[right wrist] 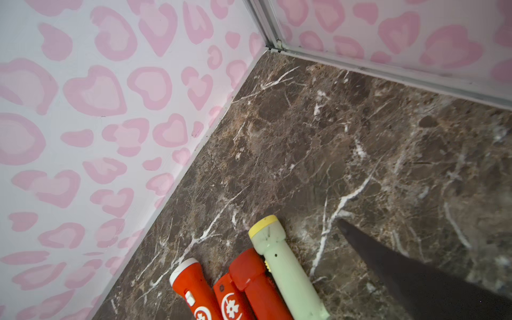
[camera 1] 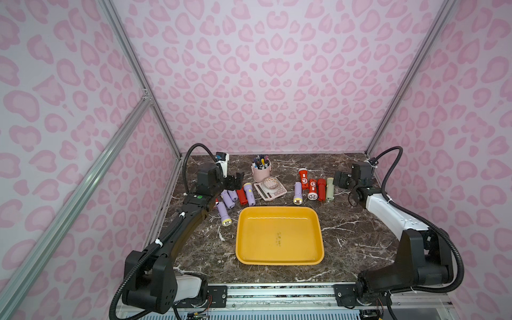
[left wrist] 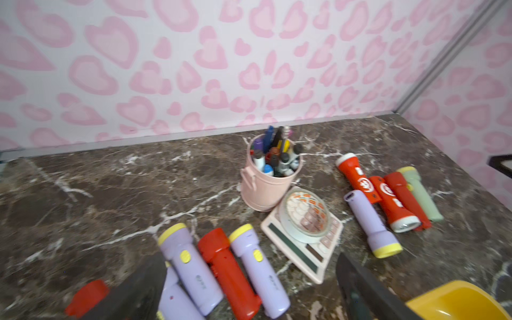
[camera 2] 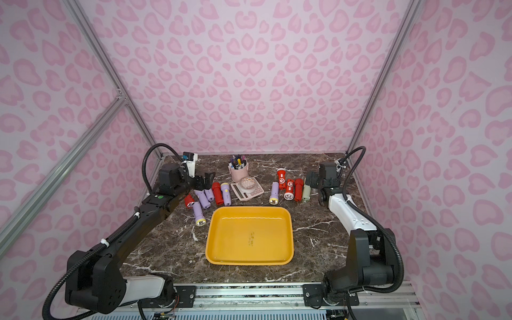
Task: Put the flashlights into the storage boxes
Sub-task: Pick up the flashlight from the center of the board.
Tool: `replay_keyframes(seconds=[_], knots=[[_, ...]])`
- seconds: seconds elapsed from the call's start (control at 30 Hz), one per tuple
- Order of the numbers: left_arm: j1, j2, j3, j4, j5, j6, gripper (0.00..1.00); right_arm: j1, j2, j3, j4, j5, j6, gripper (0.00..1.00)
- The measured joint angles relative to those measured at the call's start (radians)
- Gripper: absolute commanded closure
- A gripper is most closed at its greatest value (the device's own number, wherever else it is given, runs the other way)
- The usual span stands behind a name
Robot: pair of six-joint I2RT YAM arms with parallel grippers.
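The yellow-orange storage box [camera 1: 260,235] lies empty at the table's middle front. Behind its left corner lie lilac flashlights [camera 1: 224,213] and a red one [camera 1: 242,196]. My left gripper [camera 1: 237,180] hovers open high over this group; in the left wrist view its fingers [left wrist: 360,291] straddle two lilac flashlights [left wrist: 191,266] and a red one [left wrist: 230,274], touching none. Behind the box's right corner lie a lilac flashlight [camera 1: 297,193], red ones [camera 1: 312,189] and a pale green one [camera 1: 329,189]. My right gripper [camera 1: 342,180] hangs open beside the pale green flashlight [right wrist: 285,268], holding nothing.
A pink pen cup [camera 1: 261,171] stands at the back centre. In front of it a pink calculator [camera 1: 273,194] carries a round dish [camera 1: 270,183]. Pink walls close in the back and both sides, and a metal rail [camera 1: 277,293] runs along the front.
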Motion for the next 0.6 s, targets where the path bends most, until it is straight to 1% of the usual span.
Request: replay_keyframes(seconds=[0.1, 0.2, 0.3, 0.37, 0.6], knots=[[-0.095, 0.035, 0.061, -0.036, 0.021, -0.001, 0.03, -0.017, 0.033, 0.068, -0.076, -0.02, 0.094, 0.0], [-0.178, 0.077, 0.121, -0.063, 0.036, -0.002, 0.03, -0.029, 0.062, 0.104, -0.124, -0.048, 0.126, 0.13], [-0.242, 0.13, 0.188, -0.089, 0.054, -0.007, 0.04, -0.028, 0.095, 0.127, -0.164, -0.091, 0.147, 0.18], [-0.268, 0.168, 0.233, -0.108, 0.073, -0.008, 0.04, -0.027, 0.113, 0.134, -0.181, -0.121, 0.147, 0.2], [-0.359, 0.295, 0.376, -0.15, 0.129, -0.012, 0.04, -0.027, 0.16, 0.139, -0.209, -0.183, 0.169, 0.21]])
